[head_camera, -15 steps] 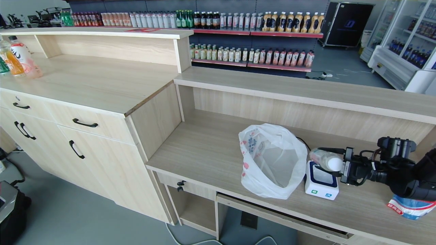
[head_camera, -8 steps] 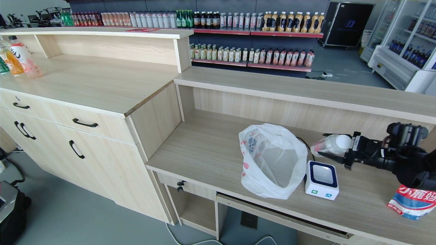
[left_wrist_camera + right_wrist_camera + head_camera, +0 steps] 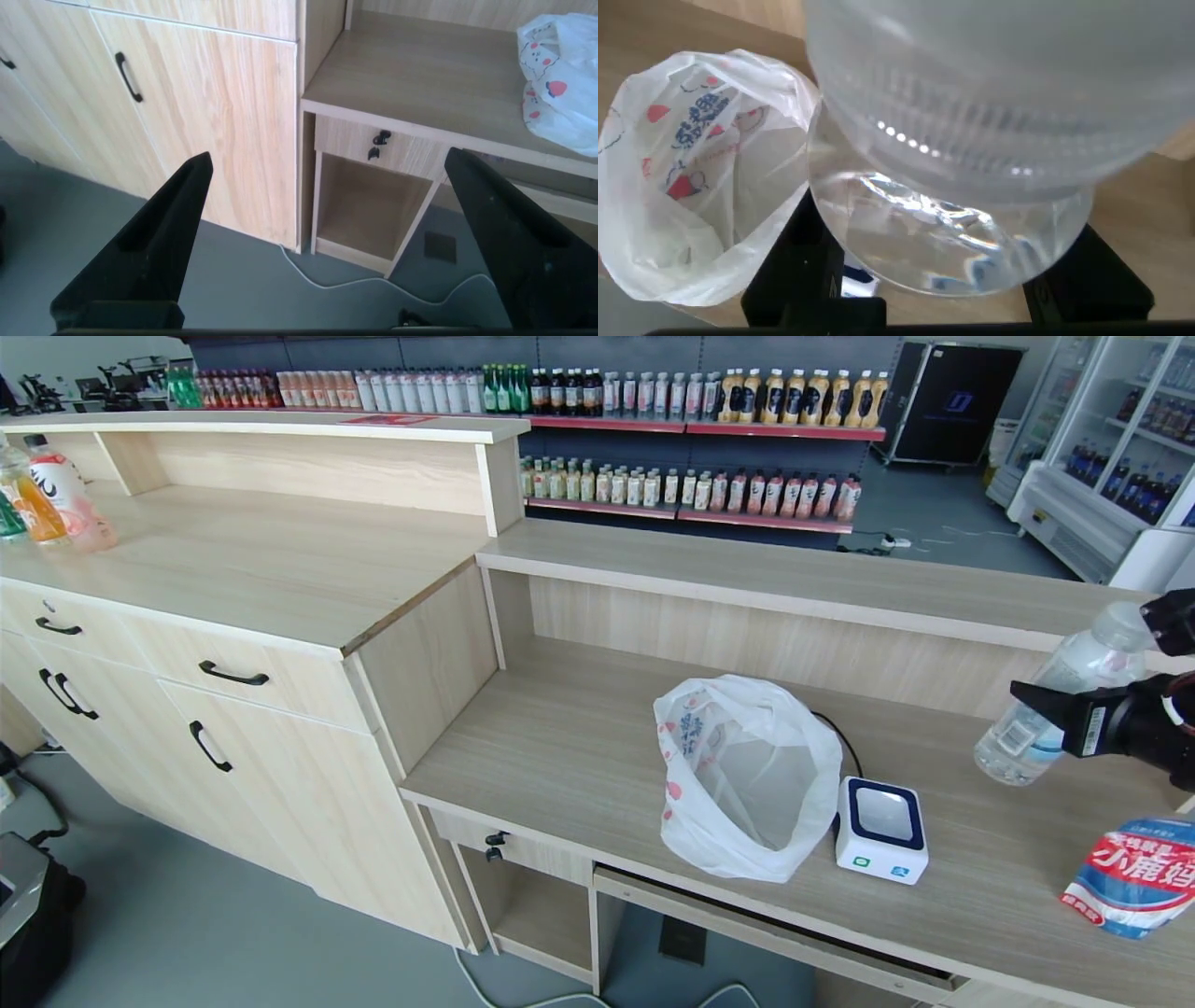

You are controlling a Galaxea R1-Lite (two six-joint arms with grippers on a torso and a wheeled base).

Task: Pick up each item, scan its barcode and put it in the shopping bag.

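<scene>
Gripping a clear water bottle (image 3: pixel 1027 742) around its middle, the right gripper (image 3: pixel 1090 658) has one dark finger across the near side of the body and the other behind, close to the neck. The bottle is held in the air over the right end of the lower counter (image 3: pixel 560 747), tilted, with the cap up and away and the base down towards the left. A small white label patch shows near the base on the head camera's side.

Below and to the left of the bottle, apart from it, a white scanner (image 3: pixel 880 829) with a dark window sits on the counter. Just to its left the white shopping bag (image 3: pixel 747 775) stands with its mouth open; in the right wrist view the bag's opening lies to the left of the bottle's base. A blue, white and red packet (image 3: pixel 1134 877) lies flat at the counter's right edge.

The left gripper (image 3: pixel 327 252) hangs with its fingers wide apart and nothing between them, over the grey floor in front of the cabinet doors (image 3: pixel 196 103).

Three drink bottles (image 3: pixel 56 490) stand at the far left of the taller counter.
</scene>
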